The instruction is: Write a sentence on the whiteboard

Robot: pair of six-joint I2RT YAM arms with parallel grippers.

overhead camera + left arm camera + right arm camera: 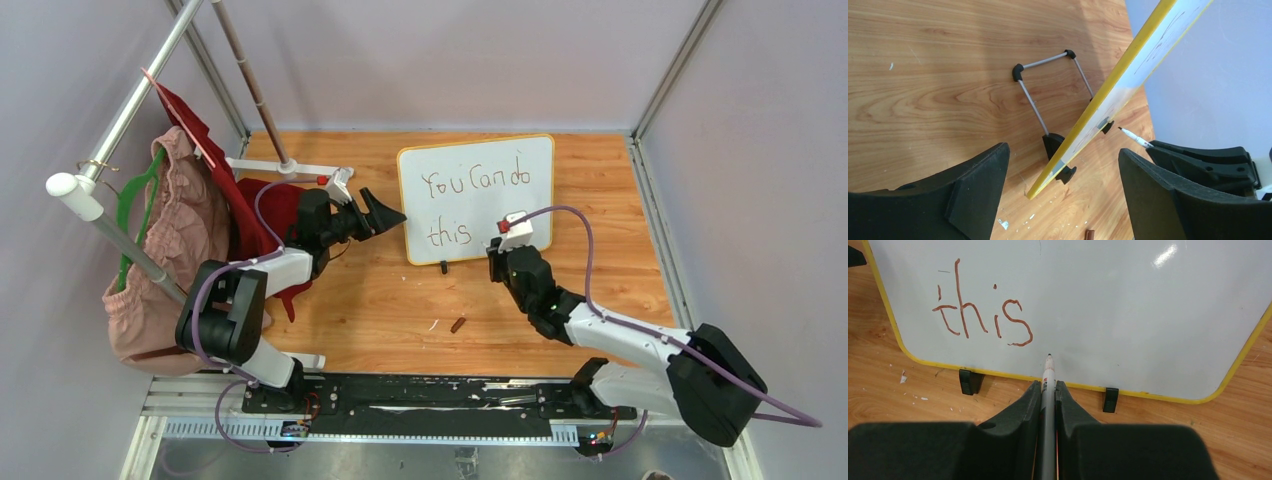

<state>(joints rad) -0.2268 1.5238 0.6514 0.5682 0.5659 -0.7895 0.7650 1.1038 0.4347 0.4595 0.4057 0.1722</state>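
Okay, table (380, 300): I'm looking at a wooden top with walls around it and both arm bases at the near edge.
Clothes rail (110, 225): it leans over the left side and carries a pink garment (170, 250), a red garment (265, 210) and a green hanger (135, 200).
Whiteboard (500, 205): it stands tilted back at the middle rear of the table, its yellow rim toward me, between the two arms.
Left arm (285, 268): it reaches in from the left to the board's left edge. Left jaws: spread wide and gripping nothing. From the wrist camera I see the board's rim in the gap between them, and I cannot tell whether either one touches it.
Right arm (620, 335): it reaches up to the board's lower right part. Right jaws: closed tight on the marker.
Sentence (475, 182): reddish-brown handwriting on the board's face, "You Can do" on the upper line and "this" on the lower left.
Wire stand (1048, 85): a grey frame lying on the table behind the board.
Marker (1049, 371): it points at the board, tip just below and right of the last "s". I cannot tell if it touches.
Clip feet (967, 381): two black ones under the bottom rim.
Brown piece (458, 324): it lies alone on the table, well in front of the board.
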